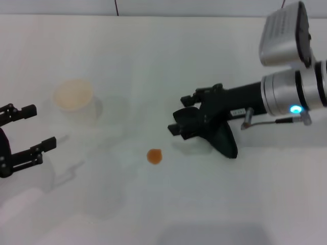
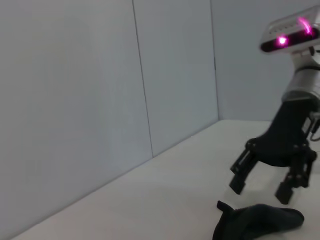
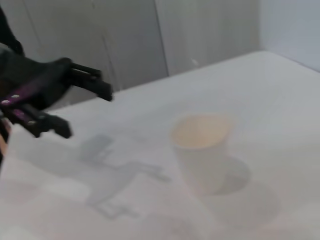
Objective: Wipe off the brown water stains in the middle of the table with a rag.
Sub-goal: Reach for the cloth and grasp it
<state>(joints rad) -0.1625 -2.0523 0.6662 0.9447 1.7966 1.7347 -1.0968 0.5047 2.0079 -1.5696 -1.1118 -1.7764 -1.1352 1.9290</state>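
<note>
The brown water stain (image 1: 154, 156) is a small round orange spot in the middle of the white table (image 1: 153, 61). To its right, my right gripper (image 1: 178, 114) hangs open, fingertips pointing toward the stain. The black rag (image 1: 225, 142) lies crumpled on the table just under and behind those fingers. In the left wrist view, the right gripper (image 2: 260, 192) hovers a little above the rag (image 2: 262, 221), with a gap between them and nothing in its grasp. My left gripper (image 1: 38, 127) stays open at the far left edge.
A pale translucent cup (image 1: 74, 97) stands at the left, between the left gripper and the stain; it also shows in the right wrist view as the cup (image 3: 200, 145), with the left gripper (image 3: 86, 114) beyond it. Grey wall panels back the table.
</note>
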